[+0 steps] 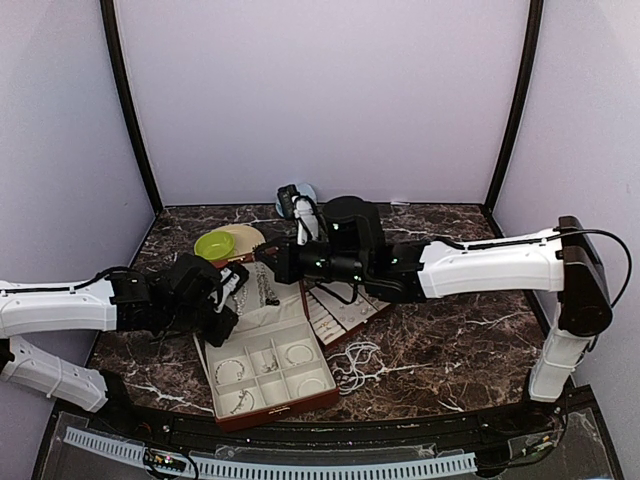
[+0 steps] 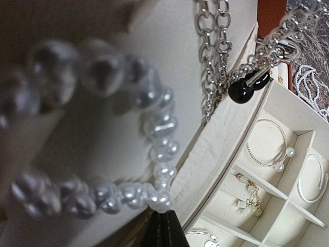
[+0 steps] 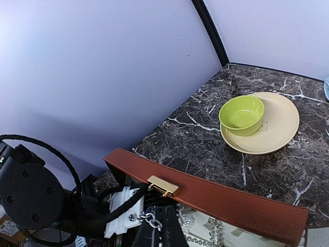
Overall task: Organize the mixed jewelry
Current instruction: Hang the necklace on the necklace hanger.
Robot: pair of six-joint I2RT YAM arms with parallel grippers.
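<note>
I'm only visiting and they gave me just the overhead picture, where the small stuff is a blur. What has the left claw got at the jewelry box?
Observer: The left claw is shut on a loop of pearly beads, right in front of its own camera.
Operator: Is anything hanging inside the lid?
Observer: Yes, silver chains lie against the cream lining, with two round black beads dangling beside them.
Operator: And the right claw?
Observer: The right claw is shut close to the brown lid, and its camera shows a gold clasp on the lid's edge. I can't tell whether it grips anything.
</note>
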